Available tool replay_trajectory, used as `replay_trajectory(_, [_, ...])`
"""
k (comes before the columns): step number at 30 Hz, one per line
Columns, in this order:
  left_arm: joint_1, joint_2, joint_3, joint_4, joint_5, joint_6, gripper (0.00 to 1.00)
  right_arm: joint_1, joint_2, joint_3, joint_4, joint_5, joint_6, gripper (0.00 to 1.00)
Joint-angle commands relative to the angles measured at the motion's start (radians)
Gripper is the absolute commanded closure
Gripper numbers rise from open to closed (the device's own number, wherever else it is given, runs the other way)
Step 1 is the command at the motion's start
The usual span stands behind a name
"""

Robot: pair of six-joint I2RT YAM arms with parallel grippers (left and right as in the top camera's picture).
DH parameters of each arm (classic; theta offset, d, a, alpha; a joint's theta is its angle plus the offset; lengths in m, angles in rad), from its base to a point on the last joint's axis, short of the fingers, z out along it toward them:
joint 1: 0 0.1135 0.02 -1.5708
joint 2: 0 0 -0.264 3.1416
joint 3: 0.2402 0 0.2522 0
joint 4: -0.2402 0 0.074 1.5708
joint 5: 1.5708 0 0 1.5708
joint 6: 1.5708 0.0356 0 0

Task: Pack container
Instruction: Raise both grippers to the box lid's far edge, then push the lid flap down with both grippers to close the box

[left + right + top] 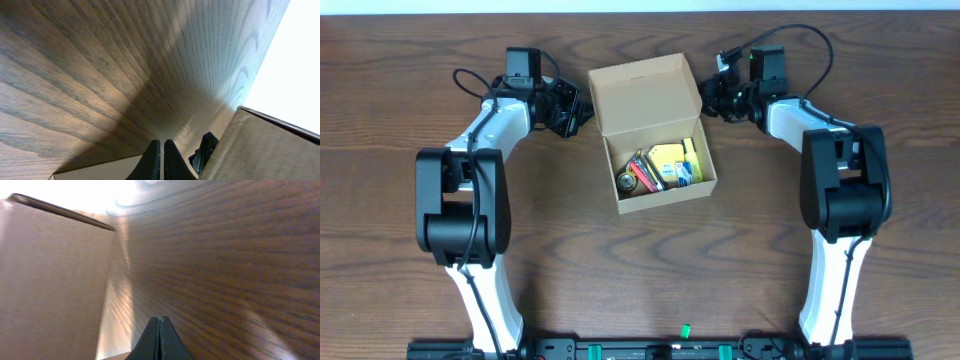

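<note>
The container, a tan cardboard box, stands open at the table's middle with its flap lid raised toward the back. Inside lie a yellow pad, red and dark pens, a small blue item and a small round item. My left gripper is shut and empty just left of the lid; its closed fingers show beside the cardboard. My right gripper is shut and empty just right of the lid; its fingers show beside the cardboard wall.
The dark wood table runs under both arms. The arm bases stand at the front left and front right. A dark part shows beside the cardboard in the left wrist view; I cannot tell what it is.
</note>
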State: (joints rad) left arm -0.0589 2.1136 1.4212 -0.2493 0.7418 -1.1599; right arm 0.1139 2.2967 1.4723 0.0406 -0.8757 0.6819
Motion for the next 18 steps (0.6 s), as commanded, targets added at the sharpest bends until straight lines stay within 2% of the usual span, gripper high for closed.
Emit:
replay_trajectory(1, [-0.007, 0.012, 0.021, 0.003, 0.019, -0.022, 0.94, 0.005, 0.013, 0.018, 0.015, -0.027, 0.009, 0.99])
replay_trajectory(13, [-0.007, 0.012, 0.021, 0.135, 0.128, -0.051, 0.94, 0.005, 0.007, 0.020, 0.084, -0.105, -0.009, 0.99])
replay_trajectory(18, [-0.006, 0.011, 0.026, 0.177, 0.182, 0.005, 0.94, 0.005, -0.014, 0.020, 0.083, -0.121, -0.053, 0.99])
